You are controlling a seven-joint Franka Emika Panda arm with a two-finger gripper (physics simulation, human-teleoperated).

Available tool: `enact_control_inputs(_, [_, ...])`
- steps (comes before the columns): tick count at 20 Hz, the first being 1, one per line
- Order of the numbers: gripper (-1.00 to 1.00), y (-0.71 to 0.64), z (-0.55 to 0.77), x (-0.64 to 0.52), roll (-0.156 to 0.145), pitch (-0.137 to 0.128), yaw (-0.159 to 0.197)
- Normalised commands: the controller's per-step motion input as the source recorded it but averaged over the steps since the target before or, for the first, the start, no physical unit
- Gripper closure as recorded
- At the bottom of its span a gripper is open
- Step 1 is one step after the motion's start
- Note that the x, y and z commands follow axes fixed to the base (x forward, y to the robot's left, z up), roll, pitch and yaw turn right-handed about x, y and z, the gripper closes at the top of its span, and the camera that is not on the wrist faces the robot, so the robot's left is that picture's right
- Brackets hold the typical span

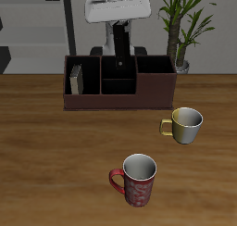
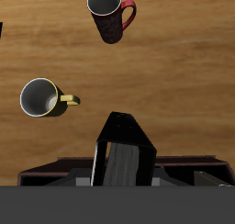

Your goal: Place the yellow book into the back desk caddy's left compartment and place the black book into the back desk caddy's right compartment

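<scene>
The back desk caddy (image 1: 102,102) is a long dark reddish-brown box at the table's back. The yellow book (image 1: 76,79), pale grey-tan, stands upright in one end compartment of it. My gripper (image 1: 121,56) hangs over the caddy's middle slots. It is shut on the black book (image 2: 127,140), which shows in the lower middle of the wrist view with its glossy black cover and grey page edge, held above the caddy's rim (image 2: 55,169). My fingertips are hidden behind the book. The caddy's other end compartment (image 1: 155,81) shows only its black inside.
A yellow-handled metal mug (image 1: 186,125) (image 2: 41,97) stands in front of the caddy. A red patterned mug (image 1: 137,181) (image 2: 110,12) stands nearer the table's front edge. A potted plant (image 1: 185,26) stands behind the caddy's end.
</scene>
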Motion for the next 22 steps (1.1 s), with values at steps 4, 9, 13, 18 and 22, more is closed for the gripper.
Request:
enact_control_inputs(4, [1.0, 0.22, 0.09, -0.29, 0.039, 0.001, -0.002])
enact_control_inputs(9, [1.0, 0.19, 0.06, -0.15, -0.009, 0.017, -0.035])
enact_control_inputs(13, [1.0, 0.27, -0.07, -0.08, -0.033, 0.032, -0.009])
enact_control_inputs(18, [1.0, 0.23, -0.06, -0.13, -0.064, 0.024, -0.015])
enact_control_inputs(22, [1.0, 0.22, -0.02, -0.13, -0.13, -0.003, -0.011])
